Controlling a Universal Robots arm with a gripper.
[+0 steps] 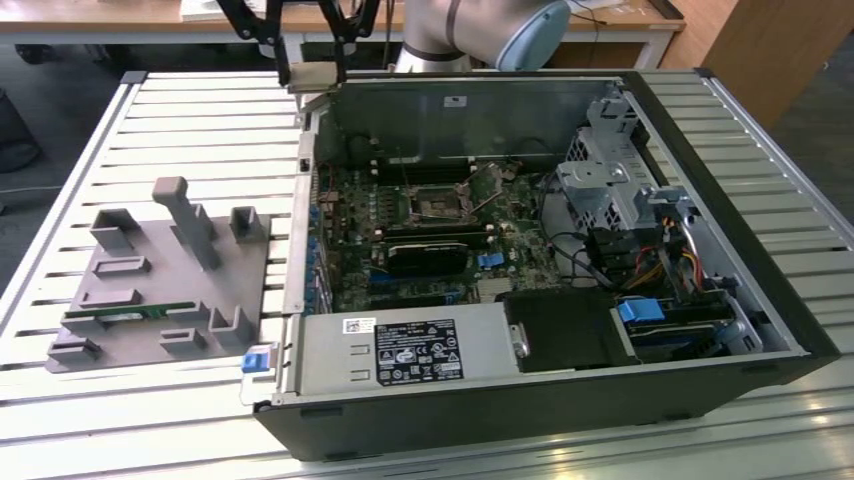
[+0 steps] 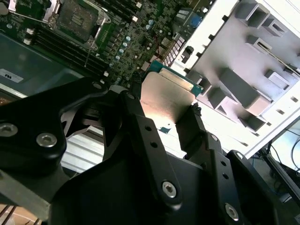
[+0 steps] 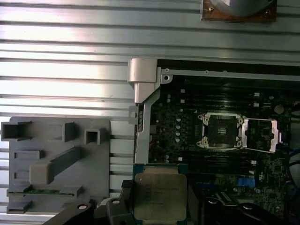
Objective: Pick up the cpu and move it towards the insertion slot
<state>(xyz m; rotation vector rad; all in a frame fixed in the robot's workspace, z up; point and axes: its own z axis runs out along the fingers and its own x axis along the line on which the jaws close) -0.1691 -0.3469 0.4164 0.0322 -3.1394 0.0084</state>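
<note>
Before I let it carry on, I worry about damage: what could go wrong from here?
The cpu is pinched only by its edges, high above the open case; a slip could drop it onto the motherboard. The insertion slot is small with its metal frame flipped open beside it, so a tilted or off-centre approach might catch there.

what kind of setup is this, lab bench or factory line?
Probably a robotics lab bench: an open PC case lies on a slatted aluminium table beside a grey fixture tray, desks behind. The gripper holds the cpu, short of the insertion slot.

The cpu (image 3: 157, 196) has a dull, brushed metal lid on green board. The gripper (image 2: 164, 124) is matt black metal. The table (image 1: 200, 130) is ribbed, shiny aluminium.
</note>
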